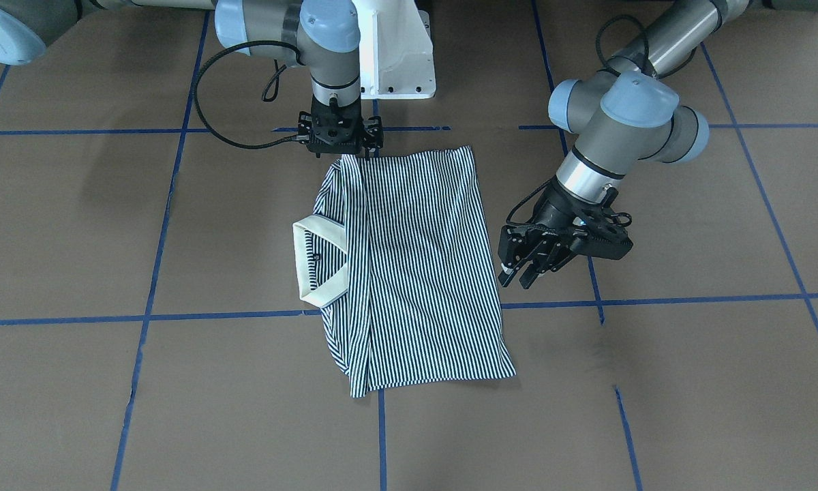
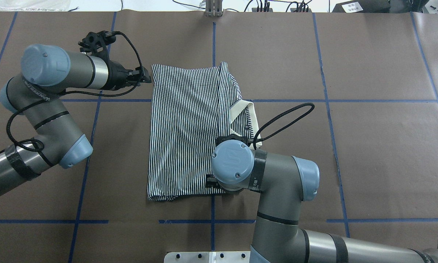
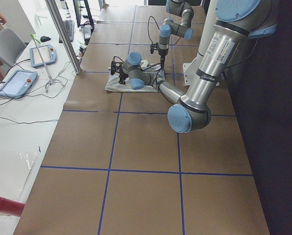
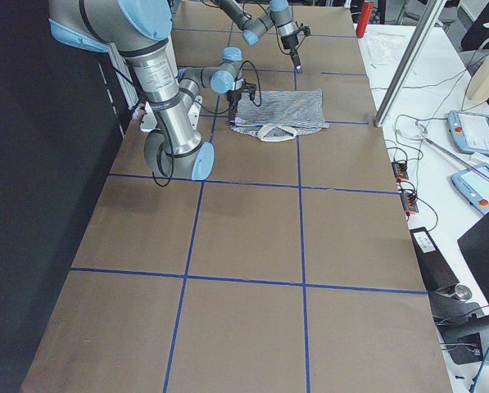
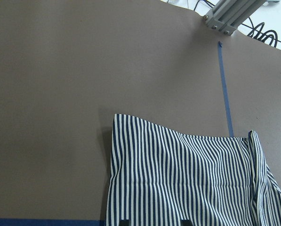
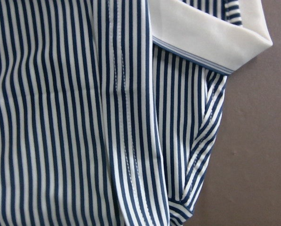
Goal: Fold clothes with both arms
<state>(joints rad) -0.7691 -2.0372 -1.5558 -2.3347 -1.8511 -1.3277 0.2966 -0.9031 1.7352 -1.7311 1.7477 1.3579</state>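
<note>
The striped polo shirt (image 2: 182, 131) lies flat in the middle of the desk (image 2: 368, 146). It is already narrowed to a rough rectangle, with its hem end folded up over the body and the cream collar (image 1: 324, 292) poking out at the right edge. The left tool (image 1: 516, 278) hangs beside the folded end, toward the shirt's far-left corner. It is tilted at the cloth with its fingers spread apart and nothing between them, and its wrist view looks onto that corner, which suits a pinch there. The right tool (image 1: 344, 146) points straight down at the near edge, right of centre, where the folded-up flap ends. Its fingers are wide open, not closed on cloth. It seems placed to steady or grip that edge while the left takes the folded end for another fold toward the collar.
</note>
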